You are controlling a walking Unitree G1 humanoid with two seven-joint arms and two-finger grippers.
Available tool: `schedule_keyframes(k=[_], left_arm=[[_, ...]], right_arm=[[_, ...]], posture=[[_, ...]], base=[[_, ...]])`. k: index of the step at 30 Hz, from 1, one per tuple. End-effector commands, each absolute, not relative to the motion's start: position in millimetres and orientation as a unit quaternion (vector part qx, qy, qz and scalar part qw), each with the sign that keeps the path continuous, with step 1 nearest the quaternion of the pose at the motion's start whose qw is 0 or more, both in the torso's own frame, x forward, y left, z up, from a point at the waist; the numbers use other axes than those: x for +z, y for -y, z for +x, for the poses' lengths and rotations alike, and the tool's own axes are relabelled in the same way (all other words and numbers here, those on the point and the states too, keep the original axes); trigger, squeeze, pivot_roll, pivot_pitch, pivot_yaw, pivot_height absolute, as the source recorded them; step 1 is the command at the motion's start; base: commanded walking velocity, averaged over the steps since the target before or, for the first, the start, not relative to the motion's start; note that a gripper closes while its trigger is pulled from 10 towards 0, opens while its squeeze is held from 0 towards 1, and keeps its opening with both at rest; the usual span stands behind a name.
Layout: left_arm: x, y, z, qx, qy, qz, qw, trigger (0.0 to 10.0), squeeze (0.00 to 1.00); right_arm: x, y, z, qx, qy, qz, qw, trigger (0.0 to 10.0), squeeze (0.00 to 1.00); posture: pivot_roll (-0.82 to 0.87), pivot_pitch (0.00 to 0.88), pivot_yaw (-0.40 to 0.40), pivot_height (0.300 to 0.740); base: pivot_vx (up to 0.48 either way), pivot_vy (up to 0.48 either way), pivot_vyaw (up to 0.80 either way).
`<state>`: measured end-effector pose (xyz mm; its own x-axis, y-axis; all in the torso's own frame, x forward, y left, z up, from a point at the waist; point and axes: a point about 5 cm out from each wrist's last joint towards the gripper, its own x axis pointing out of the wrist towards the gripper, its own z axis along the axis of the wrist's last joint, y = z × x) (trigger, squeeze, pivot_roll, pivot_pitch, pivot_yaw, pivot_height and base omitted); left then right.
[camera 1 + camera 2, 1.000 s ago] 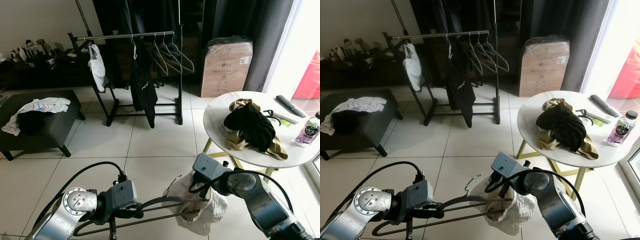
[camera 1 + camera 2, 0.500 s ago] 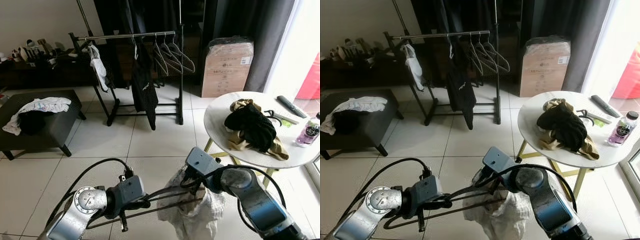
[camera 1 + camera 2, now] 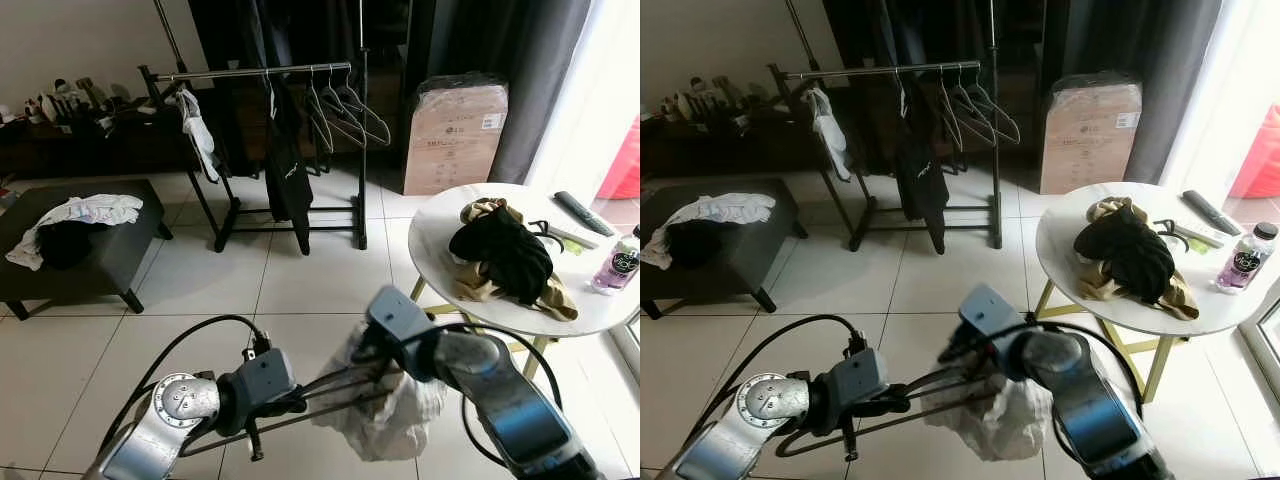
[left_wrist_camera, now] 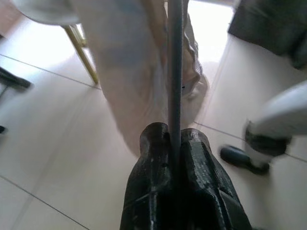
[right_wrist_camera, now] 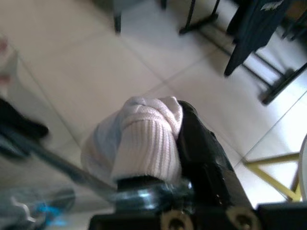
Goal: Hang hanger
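A dark wire hanger lies almost level low in front of me, with a white garment bunched over its right end. My left gripper is shut on the hanger; the left wrist view shows both fingers clamped on its thin grey rod. My right gripper is shut on the garment, and ribbed white cloth fills its jaws. The clothes rack stands several tiles ahead, carrying empty hangers, a black garment and a white one.
A round white table on the right holds piled clothes, a remote and a bottle. A cardboard box stands behind it. A black bench with clothes sits at the left. Tiled floor lies between me and the rack.
My right gripper has moved left and up along the hanger, lifting and bunching the white garment. The left gripper has crept slightly right, still holding the hanger.
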<state>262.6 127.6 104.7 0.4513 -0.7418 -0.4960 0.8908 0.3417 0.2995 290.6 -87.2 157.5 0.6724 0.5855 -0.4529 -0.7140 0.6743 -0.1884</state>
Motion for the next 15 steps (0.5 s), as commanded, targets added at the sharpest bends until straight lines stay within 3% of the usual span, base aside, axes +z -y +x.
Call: schedule_keyframes(k=[1, 8, 15], left_arm=[[113, -127, 271, -0.475, -0.105, 0.279, 0.828, 10.0, 0.0], [125, -106, 268, -0.487, -0.055, 0.241, 0.838, 10.0, 0.0], [148, -86, 268, -0.456, 0.045, 0.226, 0.86, 10.0, 0.0]], right_arm=[[174, 82, 291, 0.345, -0.162, -0.144, 0.913, 10.0, 0.0], [174, 58, 278, 0.379, -0.16, -0.131, 0.902, 10.0, 0.0], [176, 57, 279, 0.372, -0.15, -0.151, 0.903, 10.0, 0.0]], posture=[[-0.07, 0.067, 0.075, 0.74], [-0.07, 0.077, 0.066, 0.74], [-0.07, 0.087, 0.059, 0.74]], base=[[0.0, 0.0, 0.0], [0.0, 0.0, 0.0], [0.0, 0.0, 0.0]])
